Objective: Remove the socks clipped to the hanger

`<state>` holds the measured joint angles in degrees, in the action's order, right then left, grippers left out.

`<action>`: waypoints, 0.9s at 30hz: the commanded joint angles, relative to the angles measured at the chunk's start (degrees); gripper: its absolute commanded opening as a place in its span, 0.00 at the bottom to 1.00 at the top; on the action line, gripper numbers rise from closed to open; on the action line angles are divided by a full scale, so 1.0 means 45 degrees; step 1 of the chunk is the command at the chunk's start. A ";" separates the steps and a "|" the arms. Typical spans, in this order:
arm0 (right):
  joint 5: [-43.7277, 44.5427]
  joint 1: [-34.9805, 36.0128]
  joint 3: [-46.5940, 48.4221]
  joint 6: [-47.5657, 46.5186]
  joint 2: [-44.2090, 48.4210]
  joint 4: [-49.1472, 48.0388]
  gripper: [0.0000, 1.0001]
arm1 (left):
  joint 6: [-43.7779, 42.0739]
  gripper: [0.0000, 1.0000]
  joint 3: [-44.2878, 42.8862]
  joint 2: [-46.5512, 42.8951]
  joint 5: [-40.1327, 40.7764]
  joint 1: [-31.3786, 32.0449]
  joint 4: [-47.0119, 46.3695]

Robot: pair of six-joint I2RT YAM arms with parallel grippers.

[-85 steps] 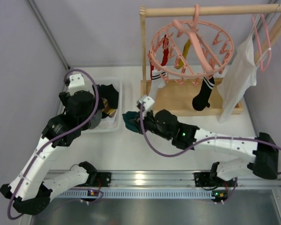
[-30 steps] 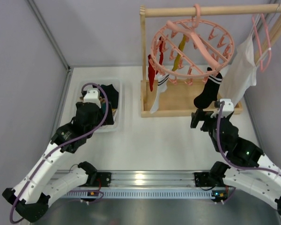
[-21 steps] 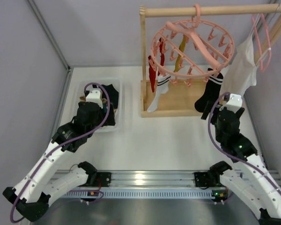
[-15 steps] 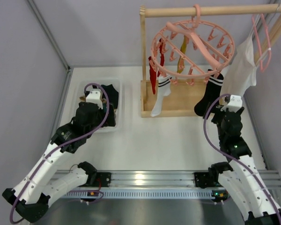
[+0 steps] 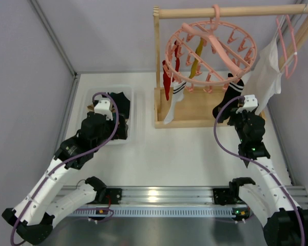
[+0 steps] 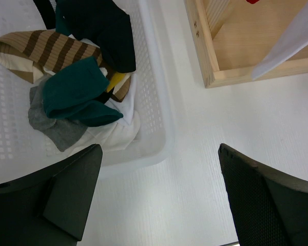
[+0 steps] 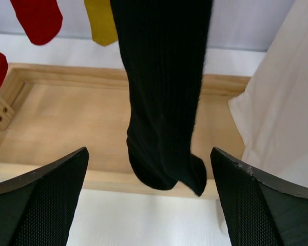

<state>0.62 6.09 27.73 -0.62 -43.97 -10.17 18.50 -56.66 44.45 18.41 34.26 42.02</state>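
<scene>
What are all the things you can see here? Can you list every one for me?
hanger: one, pink ring with clips, hooked on the rod
red socks: two, red, clipped to the ring
mustard sock: one, yellow, clipped beside them
white striped sock: one, hanging at the ring's left
black sock: one, hanging at the ring's right
loose socks: several, teal, black, tan-striped, grey, white, in the basket
basket: one, white, table's left
wooden rack: one, tan, back of table
white garment: one, rod's right end
left gripper: open, above the basket edge
right gripper: open, around the black sock
</scene>
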 commanded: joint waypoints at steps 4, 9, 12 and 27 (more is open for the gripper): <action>-0.1604 -0.1216 0.0108 0.0041 -0.1281 -0.3480 0.94 | -0.0166 0.98 0.0111 -0.0189 -0.0205 -0.0055 -0.0607; -0.2905 -0.1860 -0.0047 -0.0115 -0.1967 -0.4085 0.94 | -0.0147 0.98 0.0112 -0.0151 -0.0225 -0.0055 -0.0666; -0.4331 -0.1900 -0.0223 -0.0194 -0.2319 -0.4632 0.83 | -0.0108 0.98 0.0092 -0.0072 -0.0244 -0.0055 -0.0647; -0.5941 -0.1510 -0.1805 0.2462 -0.1229 -0.6196 0.11 | 0.0887 0.99 -0.1525 -0.0288 -0.0165 -0.0055 -0.0607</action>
<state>-24.58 -1.37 20.21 7.77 -52.73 -32.49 20.05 -58.35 43.64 17.89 34.26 42.04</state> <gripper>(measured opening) 0.125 0.984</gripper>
